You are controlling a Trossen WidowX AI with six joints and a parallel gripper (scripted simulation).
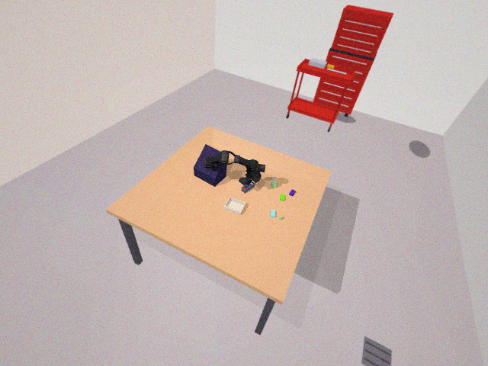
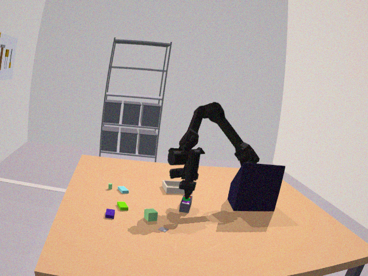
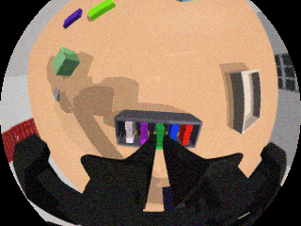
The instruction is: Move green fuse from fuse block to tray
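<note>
The dark fuse block (image 1: 247, 190) (image 2: 184, 207) (image 3: 157, 116) stands on the table under the arm. The green fuse (image 2: 186, 199) (image 3: 160, 133) stands in its middle place. In the wrist view a white fuse (image 3: 129, 132) and a purple fuse (image 3: 144, 134) stand to its left, a blue fuse (image 3: 174, 131) and a red fuse (image 3: 186, 135) to its right. My gripper (image 3: 159, 137) points down at the block and is shut on the green fuse; the fingertips hide part of it. The pale tray (image 1: 232, 210) (image 2: 172, 190) (image 3: 237, 104) lies apart from the block.
A pale green cube (image 1: 274, 184) (image 2: 150, 215) (image 3: 65, 62) is nearest the block among the loose pieces. Farther off are a lime block (image 2: 122, 206), a purple-blue block (image 2: 110, 214), a cyan block (image 2: 123, 190) and a small green piece (image 2: 110, 186). A large dark box (image 2: 257, 190) stands at the arm's base.
</note>
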